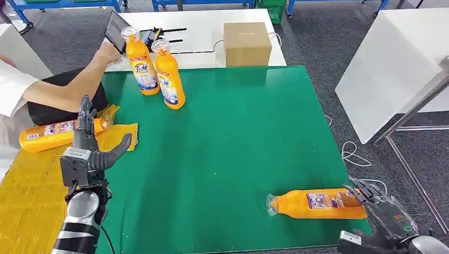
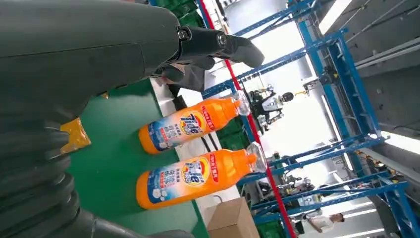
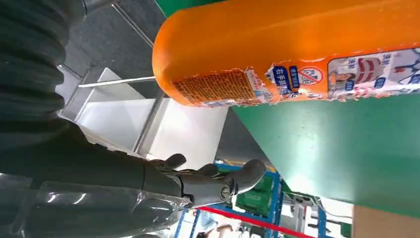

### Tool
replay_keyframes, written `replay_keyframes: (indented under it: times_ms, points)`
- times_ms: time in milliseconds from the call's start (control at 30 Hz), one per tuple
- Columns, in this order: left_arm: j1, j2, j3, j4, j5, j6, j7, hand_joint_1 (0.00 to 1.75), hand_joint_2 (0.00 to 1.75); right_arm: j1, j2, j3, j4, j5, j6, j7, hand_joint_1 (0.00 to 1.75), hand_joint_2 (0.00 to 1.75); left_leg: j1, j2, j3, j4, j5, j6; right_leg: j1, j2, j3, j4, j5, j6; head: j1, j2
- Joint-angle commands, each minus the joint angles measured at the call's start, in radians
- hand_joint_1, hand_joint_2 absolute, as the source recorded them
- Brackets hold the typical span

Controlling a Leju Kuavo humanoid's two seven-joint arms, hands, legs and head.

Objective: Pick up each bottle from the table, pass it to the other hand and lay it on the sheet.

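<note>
Two orange bottles (image 1: 142,64) (image 1: 169,76) stand upright at the far left of the green mat (image 1: 238,137); the left wrist view shows them (image 2: 190,124) (image 2: 198,176) ahead of my left hand. A third bottle (image 1: 55,132) lies on the yellow sheet (image 1: 26,196) at the left. My left hand (image 1: 87,151) is raised just right of it, fingers apart and holding nothing. A fourth bottle (image 1: 317,204) lies on the mat near the front right corner. My right hand (image 1: 385,212) is at its base with fingers (image 3: 218,181) spread, not gripping the bottle (image 3: 297,49).
A person's arm (image 1: 69,84) reaches in from the left towards a tablet (image 1: 115,29) on the white table behind. A cardboard box (image 1: 247,43) stands at the mat's far edge. A white table (image 1: 392,63) is to the right, cables on the floor beside it.
</note>
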Motion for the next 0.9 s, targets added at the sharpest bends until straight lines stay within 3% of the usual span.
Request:
replay_keyframes:
  times_ms: [33, 500, 700, 733, 767, 900]
  points:
    - [-0.007, -0.016, -0.043, 0.010, -0.006, -0.007, 0.015, 0.00, 1.75, -0.177, 0.155, 0.081, 0.222, 0.156, -0.003, 0.054, 0.00, 1.75, 0.001, -0.001, 0.002, -0.001, 0.000, -0.001, 0.001, -0.001, 0.002, -0.002, 0.000, 0.000, 0.000, 0.000]
    - [-0.022, -0.025, -0.057, 0.047, -0.009, -0.013, 0.031, 0.00, 1.75, -0.320, 0.227, 0.187, 0.433, 0.223, 0.019, 0.088, 0.00, 1.75, 0.003, 0.001, 0.007, -0.004, 0.000, -0.002, 0.003, 0.000, 0.007, -0.005, 0.001, 0.001, 0.000, 0.000]
    - [-0.042, -0.030, -0.054, 0.095, 0.010, -0.018, 0.028, 0.00, 1.75, -0.349, 0.183, 0.266, 0.488, 0.176, 0.097, 0.071, 0.00, 1.75, 0.002, 0.002, 0.007, -0.002, 0.001, -0.001, 0.002, 0.002, 0.007, -0.003, 0.001, 0.000, 0.000, 0.000]
    - [-0.048, -0.030, -0.056, 0.107, 0.014, -0.019, 0.026, 0.00, 1.75, -0.349, 0.165, 0.282, 0.490, 0.159, 0.111, 0.063, 0.45, 1.75, 0.003, 0.002, 0.008, -0.002, 0.001, -0.001, 0.003, 0.002, 0.008, -0.004, 0.001, 0.001, 0.000, 0.000]
    - [-0.052, -0.030, -0.059, 0.115, 0.017, -0.019, 0.023, 0.00, 1.75, -0.347, 0.145, 0.297, 0.489, 0.133, 0.132, 0.053, 1.75, 1.75, 0.002, 0.003, 0.009, -0.002, 0.000, -0.001, 0.002, 0.003, 0.009, -0.003, 0.001, 0.001, 0.000, 0.000]
    - [-0.066, -0.032, -0.066, 0.149, 0.031, -0.014, 0.013, 0.00, 1.75, -0.334, 0.094, 0.321, 0.475, 0.079, 0.153, 0.039, 1.75, 1.75, 0.001, 0.001, 0.011, -0.001, 0.001, 0.000, 0.001, 0.001, 0.011, -0.003, 0.001, 0.001, 0.000, 0.000]
